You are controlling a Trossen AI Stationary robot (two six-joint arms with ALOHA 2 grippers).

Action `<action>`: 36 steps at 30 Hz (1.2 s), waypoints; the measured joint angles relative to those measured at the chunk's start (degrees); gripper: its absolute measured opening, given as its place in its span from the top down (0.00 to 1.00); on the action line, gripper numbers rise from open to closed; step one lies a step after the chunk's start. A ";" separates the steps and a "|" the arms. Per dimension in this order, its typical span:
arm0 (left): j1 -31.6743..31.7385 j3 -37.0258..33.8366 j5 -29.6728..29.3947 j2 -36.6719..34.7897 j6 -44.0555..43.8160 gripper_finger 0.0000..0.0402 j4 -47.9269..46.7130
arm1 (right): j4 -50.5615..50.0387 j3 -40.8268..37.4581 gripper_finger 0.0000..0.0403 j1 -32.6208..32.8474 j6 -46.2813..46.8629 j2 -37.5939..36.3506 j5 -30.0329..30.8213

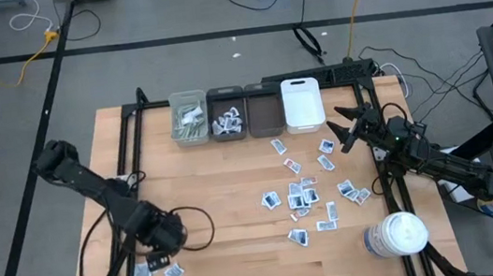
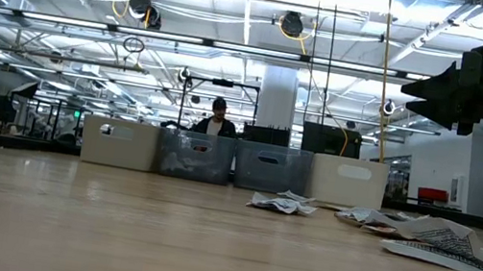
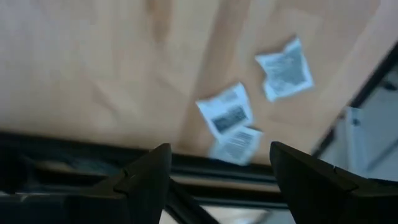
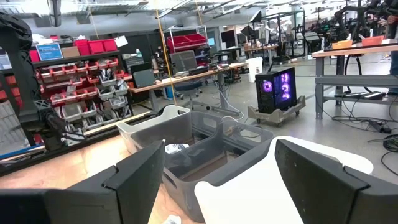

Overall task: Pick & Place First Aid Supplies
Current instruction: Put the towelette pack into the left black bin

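Note:
Several small white printed sachets, the first aid supplies [image 1: 305, 192], lie flat and scattered on the wooden table's right half; they also show in the low view [image 2: 439, 240]. A few more sachets [image 1: 174, 273] lie at the near left corner. My left gripper [image 1: 156, 258] hangs over them, pointing steeply down. It is open, and the left wrist view shows the sachets [image 3: 227, 112] past my left gripper [image 3: 221, 180]. My right gripper [image 1: 344, 126] waits open and level above the table's far right, facing the bins [image 4: 186, 149].
A row of small bins stands at the far edge: a pale bin [image 1: 189, 117] with strips, a grey bin [image 1: 227, 114] with sachets, another grey bin [image 1: 263, 110] and a white bin [image 1: 302, 103]. A white lidded jar [image 1: 395, 236] stands near right. Black frame rails [image 1: 128, 171] run along the table's left side.

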 joint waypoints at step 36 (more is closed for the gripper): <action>-8.40 -1.66 -5.82 22.45 -23.56 0.58 23.30 | 0.00 -0.01 0.26 0.01 0.00 0.01 -0.01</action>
